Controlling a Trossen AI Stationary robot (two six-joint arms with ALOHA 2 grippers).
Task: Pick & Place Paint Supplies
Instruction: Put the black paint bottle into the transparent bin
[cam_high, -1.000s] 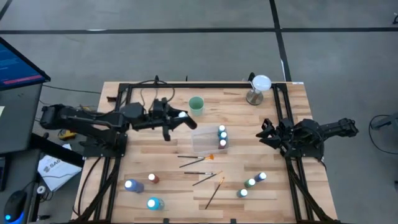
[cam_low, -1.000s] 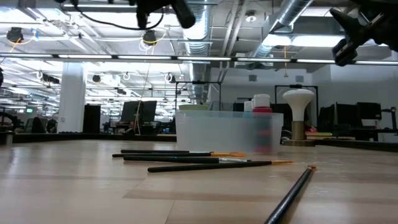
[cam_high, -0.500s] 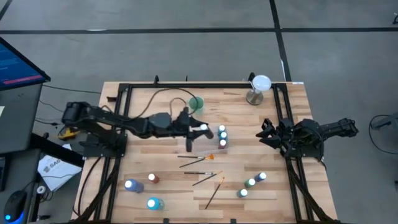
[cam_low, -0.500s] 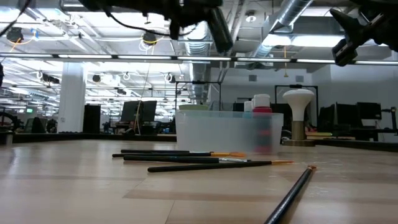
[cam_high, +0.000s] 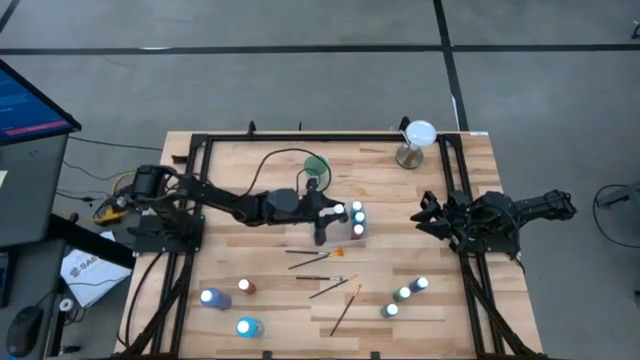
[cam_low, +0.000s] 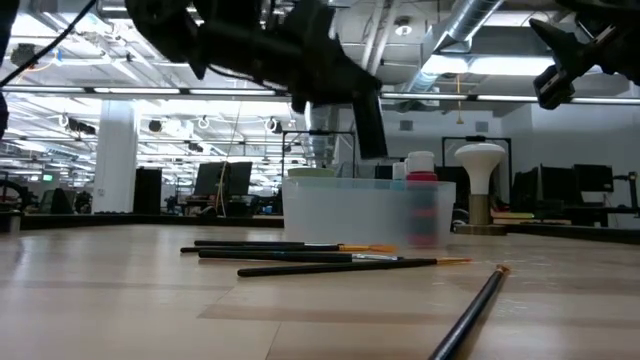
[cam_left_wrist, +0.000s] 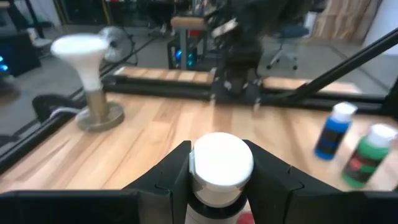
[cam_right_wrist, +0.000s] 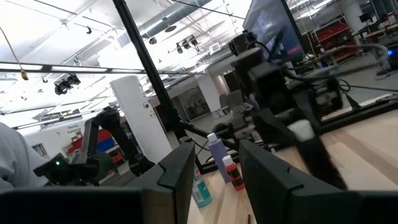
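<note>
The left gripper hangs over the clear tray, fingers clamped on a white-capped paint bottle, just beside the bottles already standing there. The drop looks to be straight down. The right gripper waits well apart, jaws parted and empty.

A clear plastic tray sits at the centre of the wooden table. A green cup stands above it (partly covered), a white mushroom-shaped lamp at upper right, a monitor at far left.
</note>
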